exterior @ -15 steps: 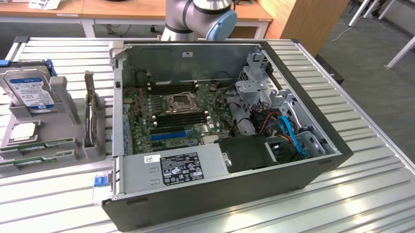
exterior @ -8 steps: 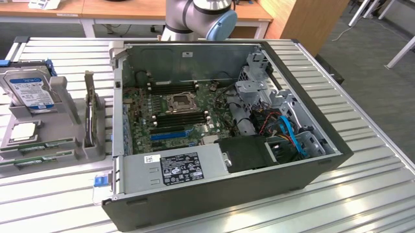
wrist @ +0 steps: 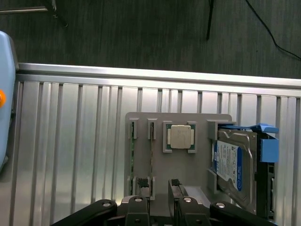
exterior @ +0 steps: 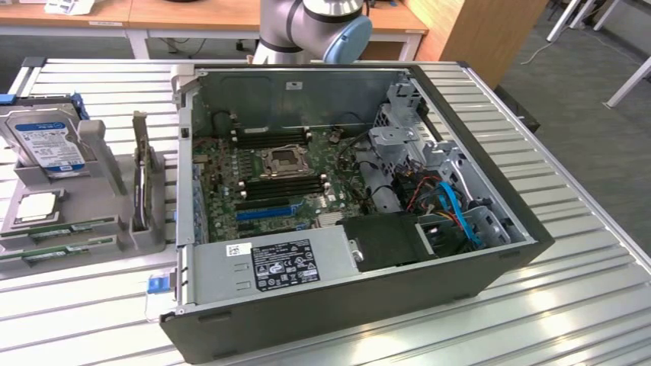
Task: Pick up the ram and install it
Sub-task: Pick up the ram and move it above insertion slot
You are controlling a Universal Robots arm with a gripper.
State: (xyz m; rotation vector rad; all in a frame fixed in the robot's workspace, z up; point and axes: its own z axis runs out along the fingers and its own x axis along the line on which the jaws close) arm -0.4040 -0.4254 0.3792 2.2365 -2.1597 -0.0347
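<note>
"Is that black gripper (wrist: 159, 188) holding anything?"

"No, it's open and empty. Two thin green ram sticks (wrist: 151, 155) lie in the grey plastic holder (wrist: 181, 165) just ahead of its fingertips. A silver square processor (wrist: 179, 136) sits beside them, and a blue-labelled hard drive (wrist: 233, 165) farther aside."

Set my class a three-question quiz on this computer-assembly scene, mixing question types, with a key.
1. True or false: the gripper holds a ram stick.
2. In the grey holder, what lies between the ram sticks and the hard drive? A) processor chip B) fan C) screwdriver
3. Fill in: the computer case lies with its side ____.
Key: 1 false, jaws open and empty; 2 A; 3 open.
</note>
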